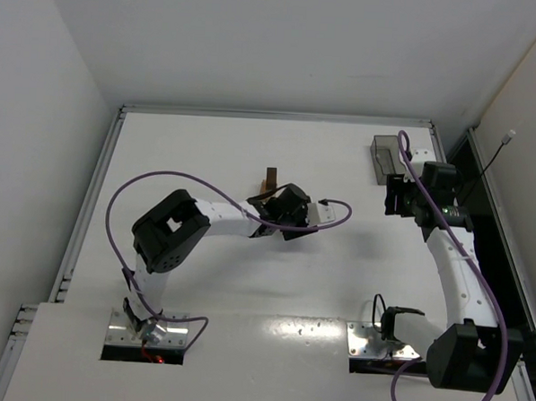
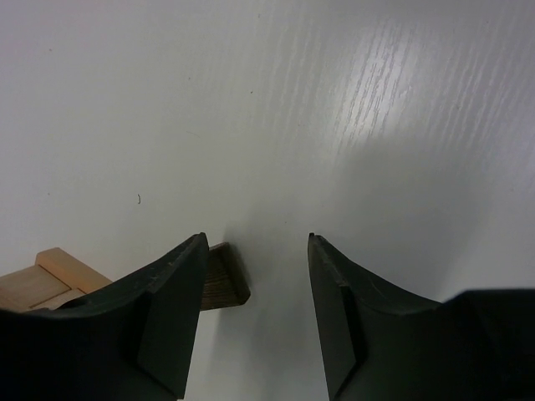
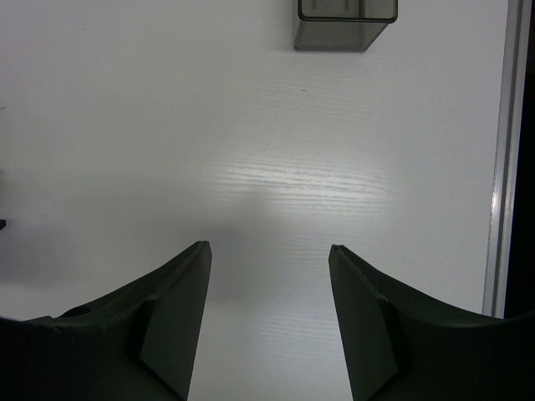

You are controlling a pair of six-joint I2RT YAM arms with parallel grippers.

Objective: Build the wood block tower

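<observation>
The left gripper [image 2: 255, 240] sits just before the wood block tower [image 1: 269, 177], the tray [image 1: 386, 157] well right of the tower (and slightly behind).

The wood block tower [image 1: 270, 177] shows from above as a narrow, dark brown wooden stack standing upright near the middle of the white table [image 1: 245, 289]. My left wrist view shows what seem to be its parts up close. A light tan wooden block [image 2: 46, 280] sits at the lower left, with a dark brown, grained wooden block [image 2: 226, 277] to its right. Their meeting point is hidden, so I cannot tell whether they touch.
</observation>
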